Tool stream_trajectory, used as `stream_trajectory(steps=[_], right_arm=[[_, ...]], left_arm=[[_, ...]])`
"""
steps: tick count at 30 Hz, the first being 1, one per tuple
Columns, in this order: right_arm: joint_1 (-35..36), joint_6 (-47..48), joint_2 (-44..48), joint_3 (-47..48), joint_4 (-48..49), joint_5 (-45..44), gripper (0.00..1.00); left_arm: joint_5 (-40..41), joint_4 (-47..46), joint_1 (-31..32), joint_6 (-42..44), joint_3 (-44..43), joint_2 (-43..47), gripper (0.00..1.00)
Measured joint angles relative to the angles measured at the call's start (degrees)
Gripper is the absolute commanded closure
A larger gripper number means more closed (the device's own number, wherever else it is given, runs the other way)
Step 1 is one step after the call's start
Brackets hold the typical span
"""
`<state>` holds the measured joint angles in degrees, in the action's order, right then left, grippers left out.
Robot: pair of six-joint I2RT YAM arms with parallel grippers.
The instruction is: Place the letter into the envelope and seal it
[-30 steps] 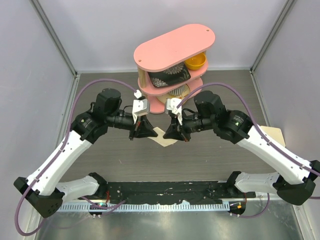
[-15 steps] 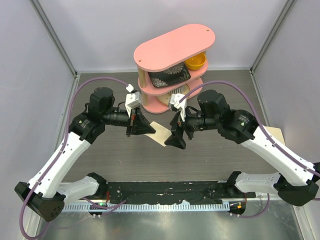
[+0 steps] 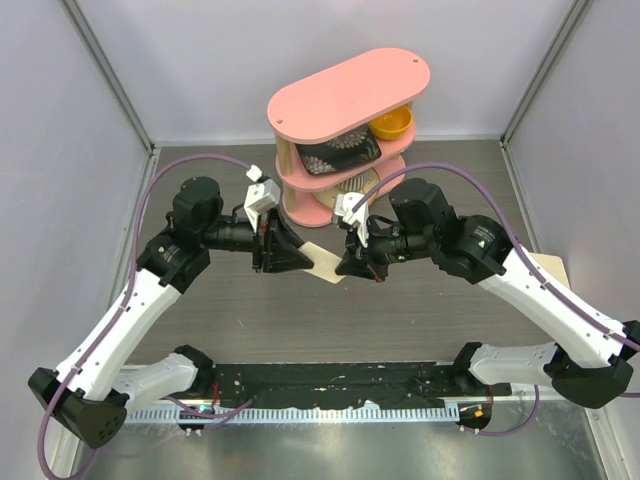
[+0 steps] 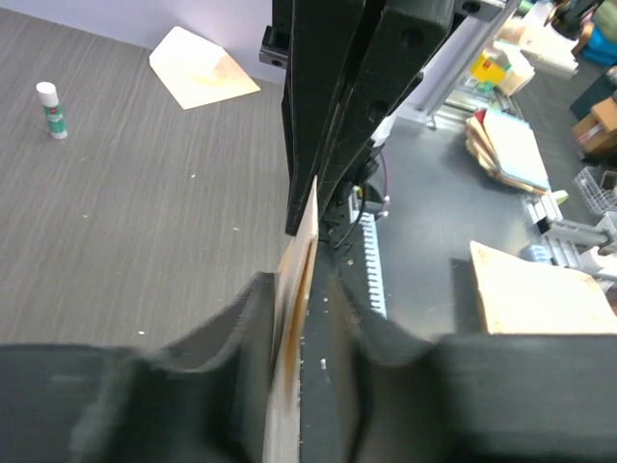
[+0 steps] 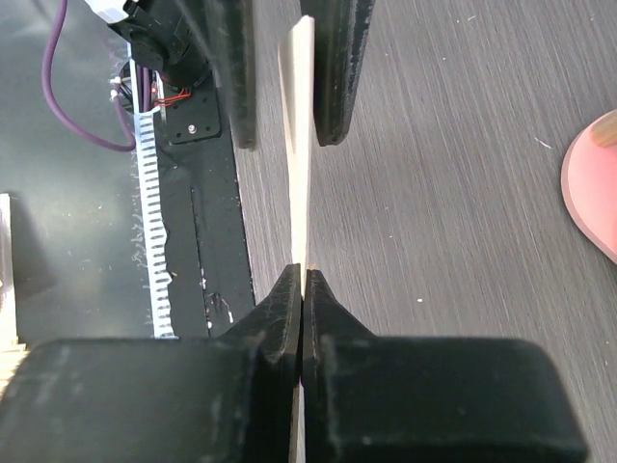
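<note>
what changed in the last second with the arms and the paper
The right gripper opened, backed off, then came back and shut on the letter. The left gripper carried the letter slightly up and has loosened around it. The pink shelf and the envelope stayed put.

Both arms bend in toward each other, with their tips nearly meeting. The right gripper (image 3: 344, 269) is pinched tight on the letter (image 3: 322, 264). The left gripper (image 3: 302, 262) has its fingers a little apart.
</note>
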<state>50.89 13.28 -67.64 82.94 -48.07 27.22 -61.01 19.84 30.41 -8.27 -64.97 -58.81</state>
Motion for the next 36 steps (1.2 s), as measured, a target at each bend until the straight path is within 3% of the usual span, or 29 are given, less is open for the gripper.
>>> stream_trajectory(steps=[3, 5, 8, 10, 13, 17, 24, 25, 26, 27, 36], right_arm=[[0.00, 0.07, 0.13, 0.00, 0.00, 0.15, 0.99], [0.00, 0.07, 0.13, 0.00, 0.02, 0.63, 0.99], [0.00, 0.07, 0.13, 0.00, 0.07, 1.49, 0.99], [0.00, 0.09, 0.13, 0.00, 0.13, 1.97, 0.99], [0.00, 0.11, 0.13, -0.28, 0.46, 2.58, 0.99], [0.00, 0.11, 0.15, -0.79, 0.48, 2.91, 0.99], [0.00, 0.11, 0.81, -1.51, 1.49, 3.15, 0.99], [0.00, 0.09, 0.94, -1.66, 2.38, 3.21, 0.99], [0.00, 0.09, 1.01, -1.79, 2.95, 3.21, 0.99], [-0.02, 0.07, 1.07, -2.03, 3.78, 3.28, 0.99], [-1.53, -0.11, 1.90, -3.63, 4.94, 3.56, 0.99]], left_arm=[[0.35, -0.79, 0.42, -0.46, 0.02, 0.26, 0.43], [1.49, -1.07, 1.29, -0.48, -0.02, 0.31, 0.43], [2.80, -1.18, 3.10, -0.48, -0.15, 0.26, 0.52], [3.76, -1.64, 4.07, -0.50, -0.37, 0.04, 0.65], [4.87, -2.91, 4.52, -0.90, -0.37, -0.33, 0.70], [5.53, -4.17, 4.50, -2.43, -0.39, -0.48, 1.00], [4.04, -7.15, 3.32, -6.88, 0.00, -0.70, 1.00], [3.08, -8.94, 2.25, -8.87, 0.55, -0.70, 0.92], [2.64, -9.77, 1.77, -9.88, 0.85, -0.72, 0.92], [2.05, -10.71, 1.11, -11.30, 1.16, -0.87, 1.00], [0.24, -18.49, -0.81, -19.41, 3.34, -2.32, 1.00]])
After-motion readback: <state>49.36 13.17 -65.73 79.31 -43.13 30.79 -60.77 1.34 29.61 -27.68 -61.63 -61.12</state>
